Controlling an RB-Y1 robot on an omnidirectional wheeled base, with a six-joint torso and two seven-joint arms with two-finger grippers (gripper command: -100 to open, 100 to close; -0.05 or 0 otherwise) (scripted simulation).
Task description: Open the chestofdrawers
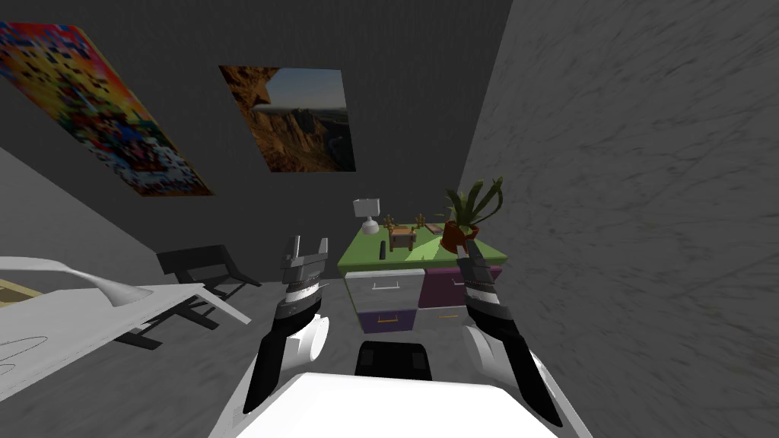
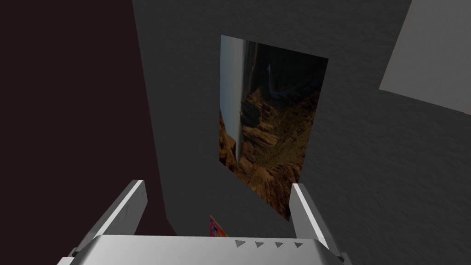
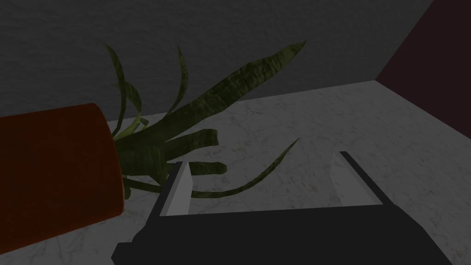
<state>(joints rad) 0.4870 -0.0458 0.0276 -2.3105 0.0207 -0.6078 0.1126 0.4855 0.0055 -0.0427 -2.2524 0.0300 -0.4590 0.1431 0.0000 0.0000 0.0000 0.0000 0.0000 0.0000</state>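
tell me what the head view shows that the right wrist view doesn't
Head view adds: the chest of drawers with its green top and grey and purple drawer fronts, a white lamp, the open left gripper and a dark chair.
Right wrist view adds: a close look at the right gripper, fingers apart, and a pale marbled surface beyond them.
Both: the potted plant close beside that gripper.

Our right gripper (image 1: 472, 247) hides part of the chest of drawers (image 1: 384, 295). We cannot name the small things (image 1: 401, 237) on top. The red pot (image 3: 55, 175) runs off the edge.
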